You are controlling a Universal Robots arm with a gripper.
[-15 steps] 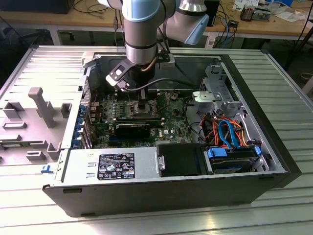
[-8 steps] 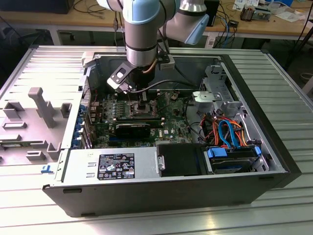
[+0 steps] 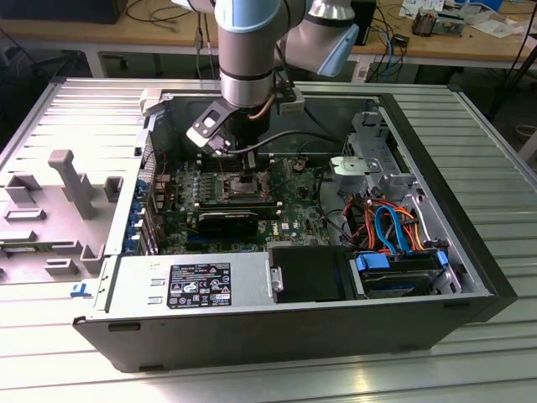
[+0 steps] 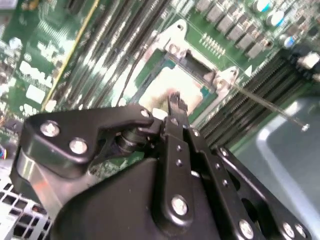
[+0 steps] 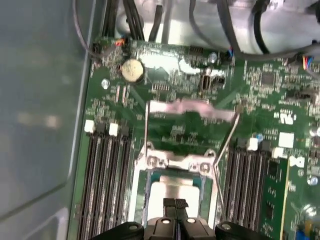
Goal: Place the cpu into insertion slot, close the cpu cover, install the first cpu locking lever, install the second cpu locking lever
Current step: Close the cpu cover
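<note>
The cpu (image 5: 176,191) lies flat in the insertion slot (image 5: 146,200), its pale silver top showing in both wrist views (image 4: 159,90). My gripper (image 5: 175,203) hangs straight over it with its black fingertips (image 4: 174,102) pressed together, right above or touching the chip's top. The cpu cover (image 5: 192,110) stands swung up from its hinge and shows as a blurred silver plate. Two thin wire locking levers (image 5: 145,131) (image 5: 227,137) are lifted off either side of the slot. In the exterior view the gripper (image 3: 249,178) is down on the green board inside the case.
Rows of black memory slots (image 5: 105,180) (image 5: 247,185) flank the socket. The open computer case (image 3: 470,277) has a power supply (image 3: 197,281) at the front, drive bays with blue and orange cables (image 3: 390,227) on the exterior view's right, and a grey fixture (image 3: 71,180) on its left.
</note>
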